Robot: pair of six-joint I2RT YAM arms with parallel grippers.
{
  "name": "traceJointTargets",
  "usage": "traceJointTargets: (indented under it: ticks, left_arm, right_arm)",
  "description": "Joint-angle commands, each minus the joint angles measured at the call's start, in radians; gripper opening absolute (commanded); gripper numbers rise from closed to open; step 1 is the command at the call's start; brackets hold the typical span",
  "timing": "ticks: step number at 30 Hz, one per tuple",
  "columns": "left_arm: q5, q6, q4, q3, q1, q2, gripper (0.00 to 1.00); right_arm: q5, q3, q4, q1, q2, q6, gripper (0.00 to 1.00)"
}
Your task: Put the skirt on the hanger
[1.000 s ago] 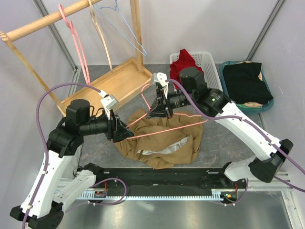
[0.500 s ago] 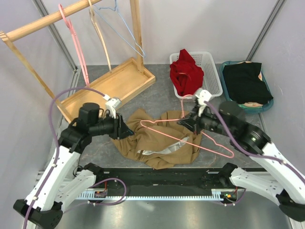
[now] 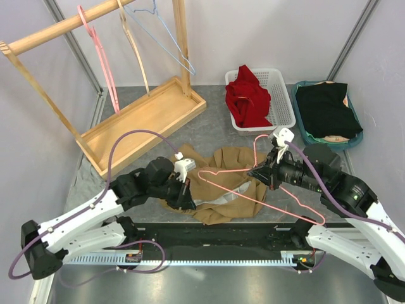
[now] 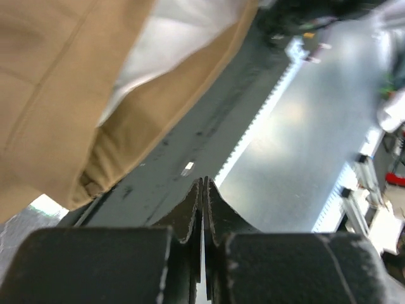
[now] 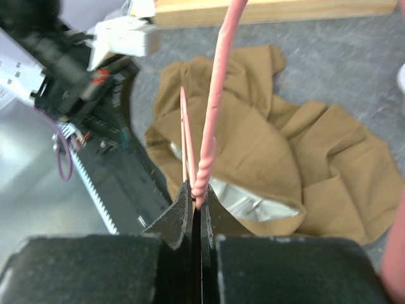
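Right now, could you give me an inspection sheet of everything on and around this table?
Surface: grey table.
Job's things: tan skirt crumpled mid-table; pink hanger held over it.
Clutter: white basket with red garment; teal bin with black garment; wooden rack.
Grippers: left gripper shut, empty, by skirt's edge; right gripper shut on hanger.
Cables: purple cables arching above the table.
Surroundings: pale walls, metal posts.

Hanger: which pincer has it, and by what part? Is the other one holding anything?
Right pincer is shut on the pink hanger at the twisted neck just below the hook. Left pincer is shut on nothing; the skirt lies beside it.
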Motion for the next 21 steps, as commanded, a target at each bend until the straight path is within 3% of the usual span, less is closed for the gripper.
traceJointTargets:
  ticks: [1, 6, 14, 21]
  left_arm:
    - [-0.216, -0.079, 0.017, -0.017, -0.033, 0.067, 0.02]
    - [-0.328, -0.09, 0.017, -0.007, -0.065, 0.167, 0.02]
    - [-0.459, -0.113, 0.02, -0.004, -0.081, 0.201, 0.04]
    - [-0.566, -0.128, 0.033, 0.028, -0.082, 0.295, 0.24]
  right_arm:
    - [-0.085, 0.027, -0.068, 0.001, -0.021, 0.0, 0.0]
    - [-0.096, -0.051, -0.079, 0.001, -0.037, 0.023, 0.0]
    - [-0.124, -0.154, -0.084, 0.001, -0.053, 0.079, 0.0]
    - [-0.151, -0.226, -0.108, 0.001, -0.087, 0.134, 0.0]
